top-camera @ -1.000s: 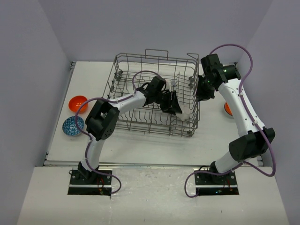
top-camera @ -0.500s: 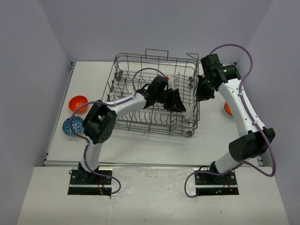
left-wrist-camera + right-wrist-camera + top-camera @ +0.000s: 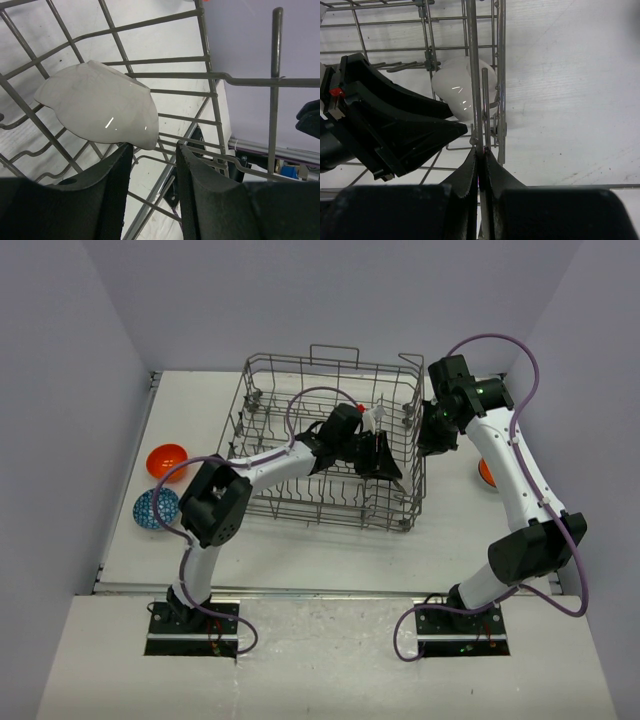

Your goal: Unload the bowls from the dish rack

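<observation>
One white bowl (image 3: 100, 107) sits inside the dish rack (image 3: 330, 508), against its right-hand wall. Over the last second the left gripper (image 3: 154, 147) advanced to it. Its fingers are part-spread with the bowl rim at their mouth (not yet pinched), so lift-out looks close. The right gripper (image 3: 480, 152) is clamped on a wire of the rack. From above, the left gripper partly hides the white bowl, and the right arm half-covers an orange bowl (image 3: 486, 472).

The left arm (image 3: 265, 461) and right arm (image 3: 511, 466) had white rounded links between bulky black joints. A purple cable (image 3: 497, 336) looped along each. Both stood on black base plates (image 3: 193, 624). The fingers (image 3: 210, 200) were matte black wedges, and one wrist bore a small red mark (image 3: 338, 93).
</observation>
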`<state>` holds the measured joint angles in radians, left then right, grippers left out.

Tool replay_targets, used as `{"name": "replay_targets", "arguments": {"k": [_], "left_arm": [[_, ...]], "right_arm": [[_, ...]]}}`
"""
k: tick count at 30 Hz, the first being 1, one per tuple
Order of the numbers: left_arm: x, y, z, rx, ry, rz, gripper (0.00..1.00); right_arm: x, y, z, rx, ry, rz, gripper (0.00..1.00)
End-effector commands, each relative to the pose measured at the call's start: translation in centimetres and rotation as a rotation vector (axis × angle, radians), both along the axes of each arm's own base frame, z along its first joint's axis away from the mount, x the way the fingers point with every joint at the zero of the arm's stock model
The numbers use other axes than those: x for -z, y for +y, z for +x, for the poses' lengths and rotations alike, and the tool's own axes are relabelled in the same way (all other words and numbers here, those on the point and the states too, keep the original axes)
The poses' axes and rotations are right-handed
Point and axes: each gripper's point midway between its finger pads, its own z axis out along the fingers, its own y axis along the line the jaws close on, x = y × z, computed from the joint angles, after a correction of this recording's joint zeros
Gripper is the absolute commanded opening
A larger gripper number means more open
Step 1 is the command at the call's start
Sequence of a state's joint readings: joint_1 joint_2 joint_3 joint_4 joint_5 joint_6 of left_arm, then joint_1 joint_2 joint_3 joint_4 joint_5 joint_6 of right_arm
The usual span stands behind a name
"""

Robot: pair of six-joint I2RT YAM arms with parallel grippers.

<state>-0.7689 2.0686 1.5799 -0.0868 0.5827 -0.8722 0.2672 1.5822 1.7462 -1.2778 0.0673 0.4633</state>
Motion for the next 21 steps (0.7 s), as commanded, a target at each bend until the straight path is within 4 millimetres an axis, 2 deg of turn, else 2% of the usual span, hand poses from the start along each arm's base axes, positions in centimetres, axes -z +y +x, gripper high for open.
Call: {"name": "replay_targets", "arguments": {"k": [1, 10, 11, 12, 19, 21], "left_arm": [[0.0, -0.6, 1.1, -0.027, -0.03, -0.006, 0.42], [0.6, 1.1, 3.1, -0.188, -0.095, 0.075, 0.42], [0.3, 1.0, 3.1, -0.199, -0.092, 0.063, 0.42], [-0.8, 0.4, 3.5, -0.199, -0.127, 0.007, 0.42], [-0.7, 0.0, 4.0, -0.259, -0.095, -0.05, 0.42], [-1.2, -0.4, 4.3, -0.275, -0.085, -0.096, 0.41]], "right_arm": [[-0.3, 0.5, 0.1, 0.014, -0.02, 0.036, 0.0], [0.0, 0.6, -0.1, 0.003, -0.016, 0.038, 0.0], [0.2, 0.6, -0.3, 0.003, -0.008, 0.038, 0.0], [0.3, 0.6, -0.3, 0.001, -0.007, 0.037, 0.0], [0.1, 0.4, -0.2, -0.012, -0.002, 0.023, 0.0], [0.0, 0.4, -0.1, -0.018, 0.0, 0.018, 0.0]]}}
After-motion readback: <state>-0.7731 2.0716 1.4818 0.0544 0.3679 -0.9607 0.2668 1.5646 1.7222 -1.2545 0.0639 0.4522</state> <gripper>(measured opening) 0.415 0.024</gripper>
